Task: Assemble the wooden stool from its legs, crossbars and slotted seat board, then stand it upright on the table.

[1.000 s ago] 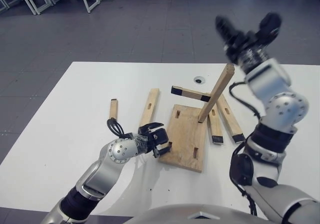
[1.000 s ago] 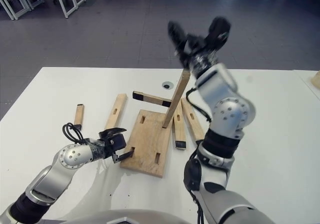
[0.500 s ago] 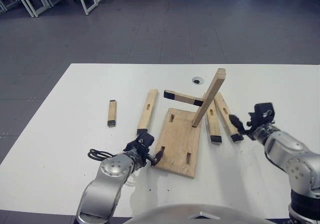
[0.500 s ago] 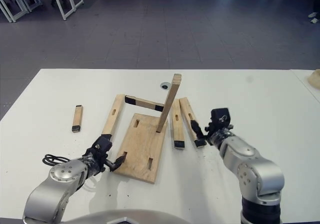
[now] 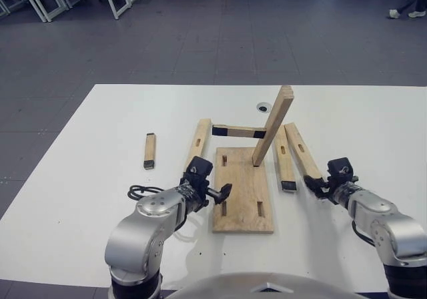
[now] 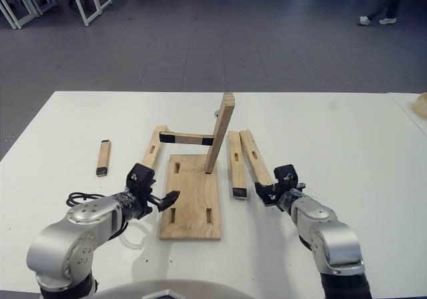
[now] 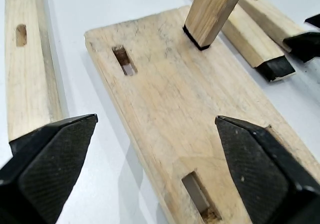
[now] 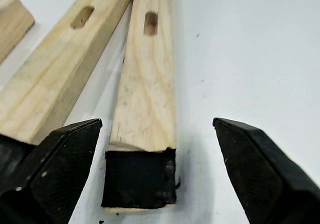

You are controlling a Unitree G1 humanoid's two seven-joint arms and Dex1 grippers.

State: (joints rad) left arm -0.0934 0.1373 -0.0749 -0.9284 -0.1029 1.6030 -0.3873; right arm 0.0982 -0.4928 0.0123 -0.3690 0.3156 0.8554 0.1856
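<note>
Legs number four on the table (image 5: 100, 179). A standing leg (image 5: 272, 127) tilts out of the seat board (image 5: 243, 195). A left leg (image 5: 198, 142) lies flat just left of the board. An inner right leg (image 5: 284, 157) and an outer right leg (image 5: 301, 151) lie side by side to its right.

Crossbars number two: a joined crossbar (image 5: 238, 131) sticks left from the standing leg, and a loose crossbar (image 5: 149, 151) lies well to the left.

The one board lies mid-table with four slots (image 5: 224, 159). The far right one holds the standing leg and three are open holes.

The left gripper (image 5: 212, 181) sits at the board's left edge. The right gripper (image 5: 327, 177) sits at the near end of the outer right leg.

Half a second ago the board lay skewed. Now it runs straight from near to far, and the standing leg and joined crossbar have turned with it.

In the left wrist view, the fingers (image 7: 50, 164) are spread wide across the board's left edge, next to the left leg.

In the right wrist view, the fingers (image 8: 260, 169) stand apart on either side of the outer right leg's black-capped end, with the inner right leg just beside it.
</note>
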